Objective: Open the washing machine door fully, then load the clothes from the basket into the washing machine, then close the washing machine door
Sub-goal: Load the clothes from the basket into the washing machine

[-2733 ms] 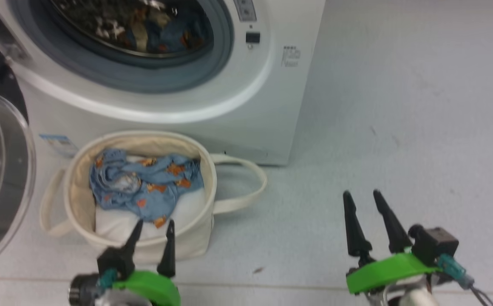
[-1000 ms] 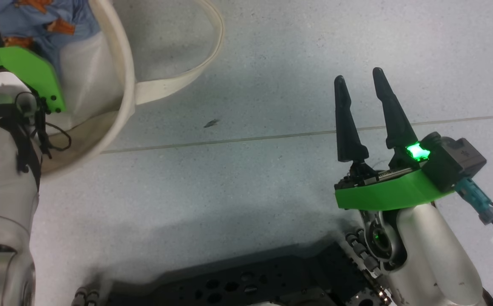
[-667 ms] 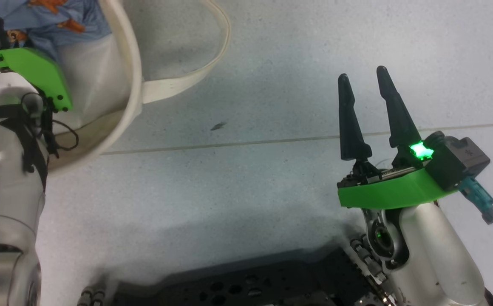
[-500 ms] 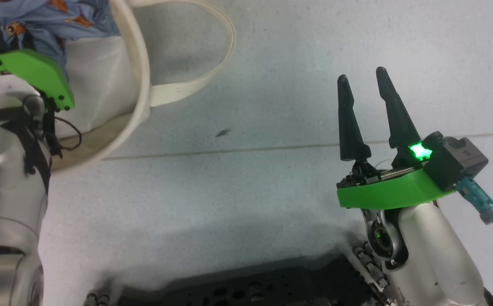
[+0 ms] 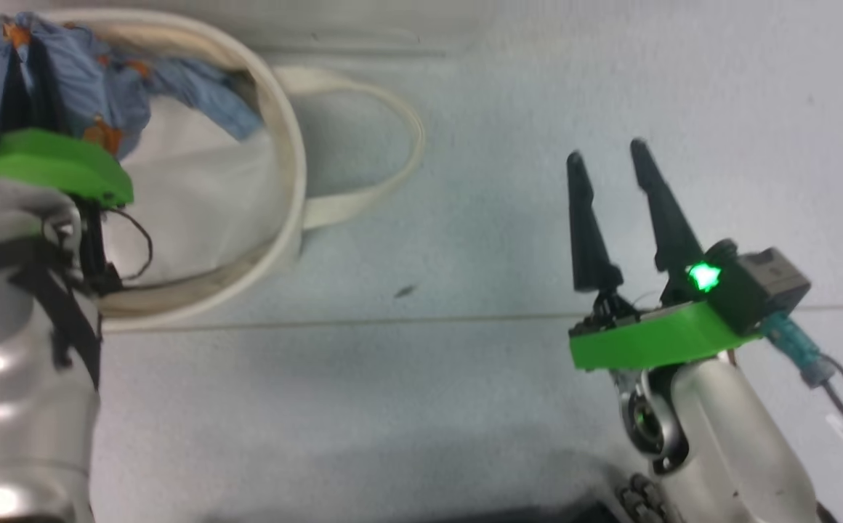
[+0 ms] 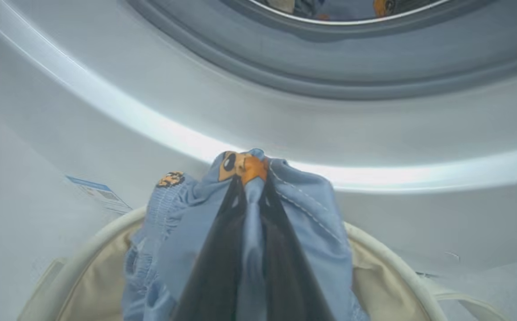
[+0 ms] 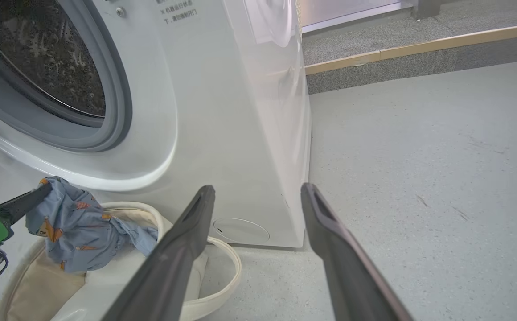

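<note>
The head view looks down on a pale grey-blue speckled floor (image 5: pixel 465 407) under even light. One thin seam (image 5: pixel 363 319) crosses it from left to right below mid-frame. A small dark speck (image 5: pixel 403 292) lies just above that seam, near the centre. A soft shadow (image 5: pixel 392 472) darkens the bottom edge. In the right wrist view I see the flooring stretch toward the upper right, marked by a few faint scuffs (image 7: pixel 421 200). It ends at a low grey stone step (image 7: pixel 396 73) capped with a tan strip (image 7: pixel 419 46). Beyond the step, at the top edge, is a bright pale panel (image 7: pixel 347 9).
</note>
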### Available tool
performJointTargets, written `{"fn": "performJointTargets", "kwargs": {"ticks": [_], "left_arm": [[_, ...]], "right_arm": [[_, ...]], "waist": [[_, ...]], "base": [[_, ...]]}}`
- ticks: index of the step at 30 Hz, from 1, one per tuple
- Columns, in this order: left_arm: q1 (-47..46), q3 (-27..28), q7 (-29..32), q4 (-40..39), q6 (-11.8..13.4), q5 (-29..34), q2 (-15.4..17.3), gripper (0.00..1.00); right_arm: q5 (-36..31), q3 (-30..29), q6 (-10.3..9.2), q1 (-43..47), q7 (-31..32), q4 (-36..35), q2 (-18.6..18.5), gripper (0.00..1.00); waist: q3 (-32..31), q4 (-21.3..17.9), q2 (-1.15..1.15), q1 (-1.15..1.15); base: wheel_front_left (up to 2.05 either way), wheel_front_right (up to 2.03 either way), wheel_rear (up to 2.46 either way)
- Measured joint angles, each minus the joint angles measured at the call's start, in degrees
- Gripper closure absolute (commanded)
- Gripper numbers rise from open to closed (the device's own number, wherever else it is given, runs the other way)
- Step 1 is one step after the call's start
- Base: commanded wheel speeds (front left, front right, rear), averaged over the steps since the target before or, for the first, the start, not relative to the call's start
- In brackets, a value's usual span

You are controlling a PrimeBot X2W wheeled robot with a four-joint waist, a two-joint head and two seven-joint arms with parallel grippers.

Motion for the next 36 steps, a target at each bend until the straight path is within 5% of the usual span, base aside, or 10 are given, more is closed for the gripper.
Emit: {"fn": "performJointTargets", "kwargs": {"ticks": [19,36], "left_arm": [[21.6,12.5,-0.4,-40.4,-12.4,4.9,-9.0,1.0],[37.9,7.3,-0.4,-52.0,-10.7,-3.6,-9.0,1.0]], "right_arm": [[3.2,1.3,0.0,6.9,0.0,3.1,0.0,0.0],[5.6,0.1,0.0,13.9,0.0,4.3,0.0,0.0]], "waist": [[-16.9,1.6,0.0,0.0],[-30.7,3.2,0.0,-0.01]], "base": [[0.0,0.0,0.0],[0.0,0.0,0.0]]}}
